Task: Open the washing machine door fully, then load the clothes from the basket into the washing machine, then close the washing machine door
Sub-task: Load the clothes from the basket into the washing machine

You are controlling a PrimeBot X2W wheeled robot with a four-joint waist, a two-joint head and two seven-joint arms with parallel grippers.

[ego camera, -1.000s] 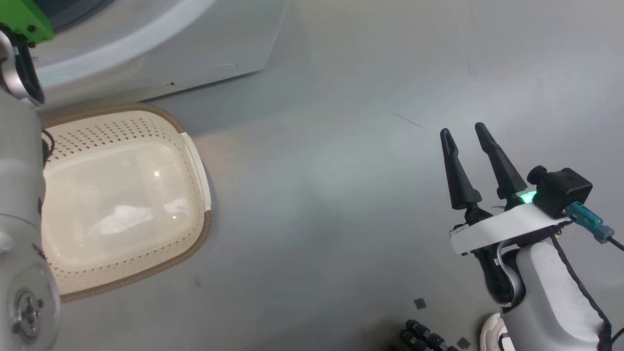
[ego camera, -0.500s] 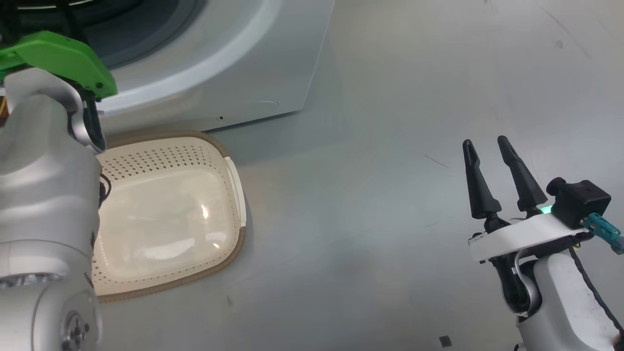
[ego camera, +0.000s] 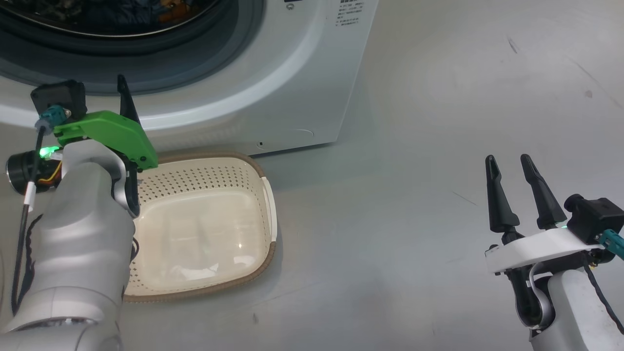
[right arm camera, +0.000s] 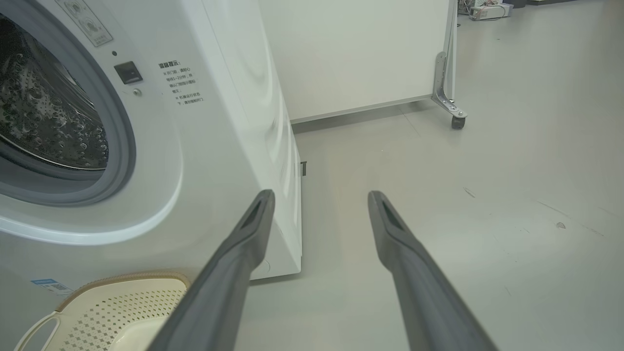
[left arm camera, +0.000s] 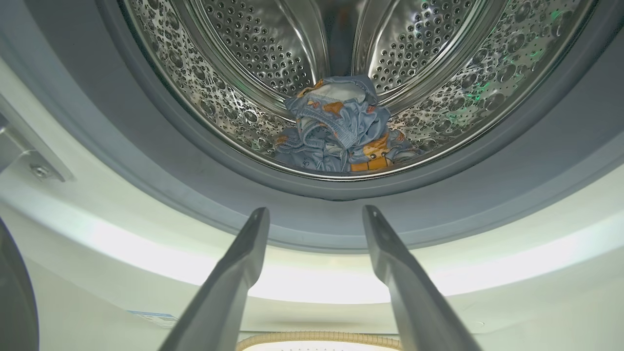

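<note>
The washing machine fills the top of the head view with its opening uncovered. The clothes, light-blue with orange figures, lie heaped at the bottom of the steel drum. A dark curved edge beside a metal bracket may be the door's rim. On the floor before the machine, the cream basket holds nothing. My left gripper is open and empty, pointing into the opening just outside the grey gasket. My right gripper hangs open and empty over bare floor, far right of the basket.
A white panel on casters stands behind the machine's right side, with one caster on the floor. Grey floor stretches between the basket and my right arm. The basket rim lies right under my left gripper.
The head camera has swung up and left, bringing more of the machine's opening and my left arm into the picture. Both grippers stay open; the basket keeps its place and my right arm has risen a little.
</note>
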